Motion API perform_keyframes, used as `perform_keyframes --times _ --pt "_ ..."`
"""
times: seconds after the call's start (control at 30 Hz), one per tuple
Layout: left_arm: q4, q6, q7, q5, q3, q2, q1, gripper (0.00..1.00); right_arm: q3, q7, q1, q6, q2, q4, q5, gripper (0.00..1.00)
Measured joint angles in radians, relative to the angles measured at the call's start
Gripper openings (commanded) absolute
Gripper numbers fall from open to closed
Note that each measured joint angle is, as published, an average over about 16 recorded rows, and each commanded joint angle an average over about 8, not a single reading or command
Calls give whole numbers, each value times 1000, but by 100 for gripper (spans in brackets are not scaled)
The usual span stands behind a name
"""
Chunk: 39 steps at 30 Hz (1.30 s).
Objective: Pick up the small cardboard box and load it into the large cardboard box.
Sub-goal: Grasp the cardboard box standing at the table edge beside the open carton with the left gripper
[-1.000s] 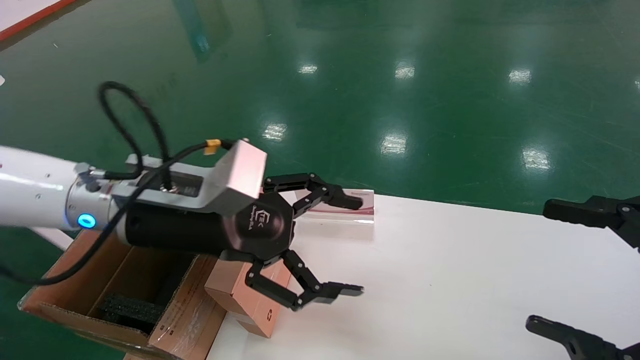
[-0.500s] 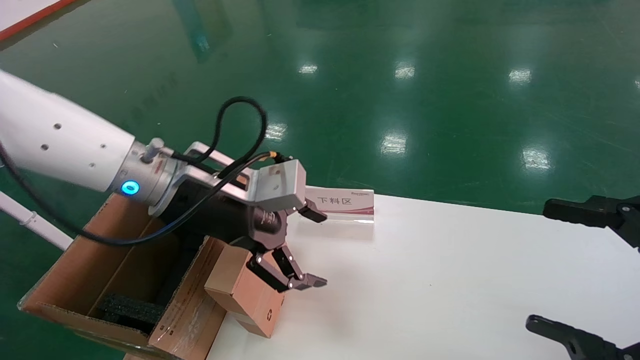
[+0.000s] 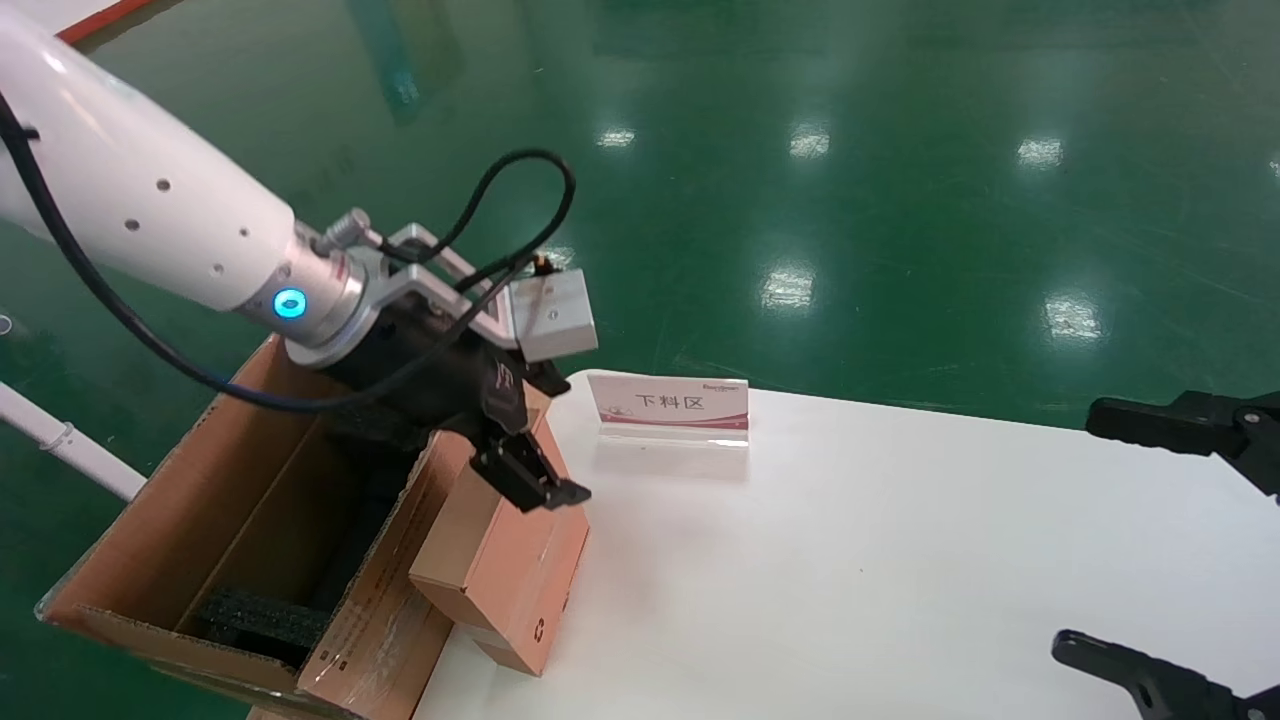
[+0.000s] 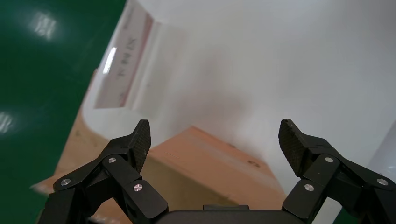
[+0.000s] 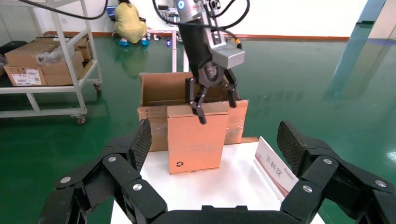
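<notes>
While the small cardboard box (image 3: 505, 570) stands upright at the desk's (image 3: 850, 560) left edge against the large cardboard box (image 3: 240, 560), the left gripper (image 3: 530, 440), jaws spread, hangs directly above its top, far nearer than the parked right gripper (image 3: 1180, 540).

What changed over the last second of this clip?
The left gripper swung from level over the table to pointing down, dropping onto the small cardboard box, fingers open astride its top edge, nothing gripped. The box, the large cardboard box, the sign and the parked right gripper stayed put.
</notes>
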Motion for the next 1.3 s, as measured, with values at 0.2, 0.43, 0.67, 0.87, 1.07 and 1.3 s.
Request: perform_keyframes --times 0.2,0.43,0.67,0.87,1.07,1.3 --pt "-2 1 -95 15 121 14 -88 100 0 0 0 0 0 0 0 100" --pt "-2 0 -203 4 268 31 -166 100 -1 0 0 0 0 0 1 100" --pt "-3 -9 -282 -18 387 47 -218 100 -1 -1 0 1 1 0 1 100" --pt "-4 -20 -325 -27 460 55 -253 100 -2 -1 0 1 1 0 1 100" --pt "-4 -33 -351 -32 512 59 -272 100 -2 -1 0 1 1 0 2 100" --pt "-4 -51 -372 -36 551 61 -273 100 -3 -1 1 1 1 0 2 100"
